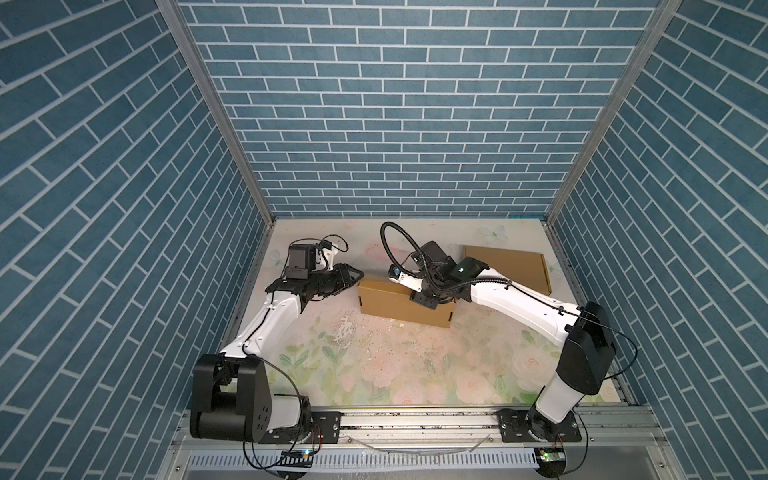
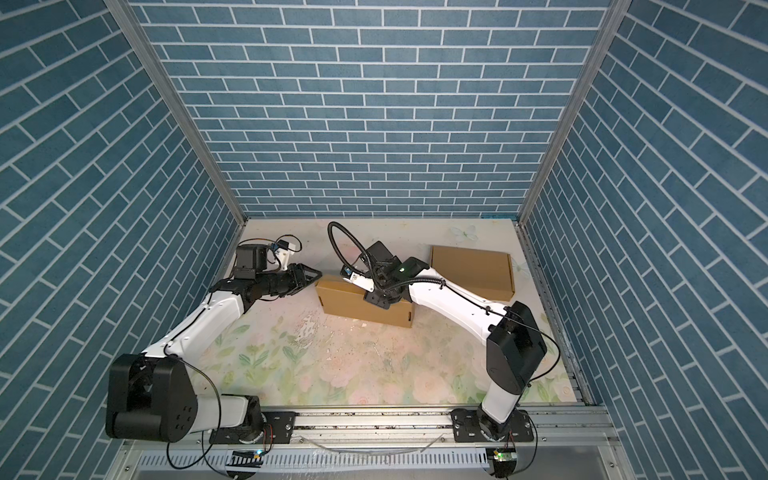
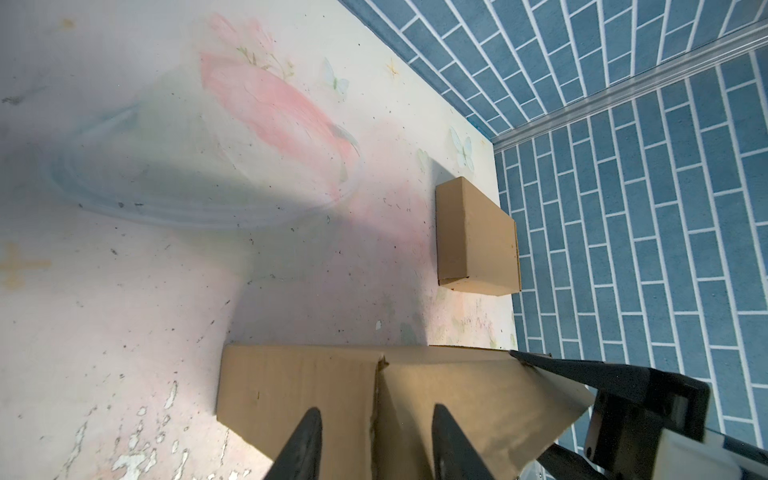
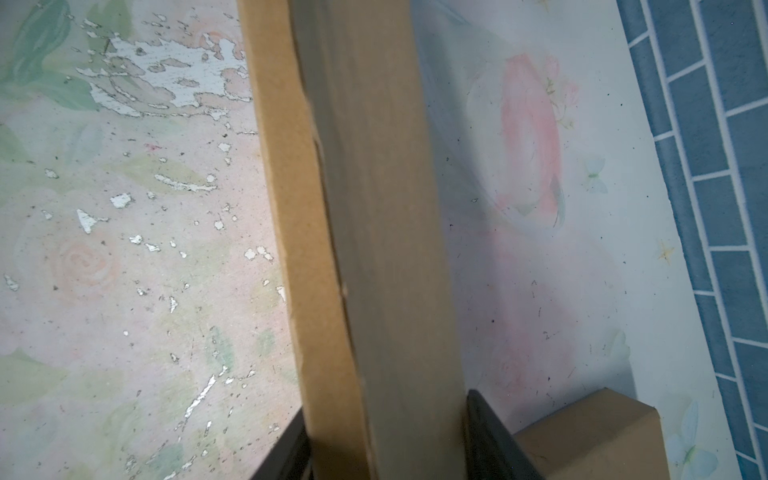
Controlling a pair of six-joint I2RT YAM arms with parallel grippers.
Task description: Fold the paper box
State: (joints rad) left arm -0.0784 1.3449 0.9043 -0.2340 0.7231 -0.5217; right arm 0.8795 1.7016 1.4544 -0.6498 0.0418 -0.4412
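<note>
Left gripper (image 3: pixel 377 415): jaws partly open, nothing between them. The tips are at the left end of the paper box (image 1: pixel 386 307); touching or just short, cannot tell. A corner crease of that end lines up with the gap. Right gripper (image 4: pixel 386 401): partly open across a cardboard panel on top of the box, one finger on each side. The box sits mid-desk (image 1: pixel 395 374), nearer the back edge, with its long axis roughly parallel to that edge. Judgement: the left arm is nearer the unfinished end, so its push would run along the long axis. Second box (image 1: pixel 505 266), closed, near back right corner. No print, label or brand readable.
</note>
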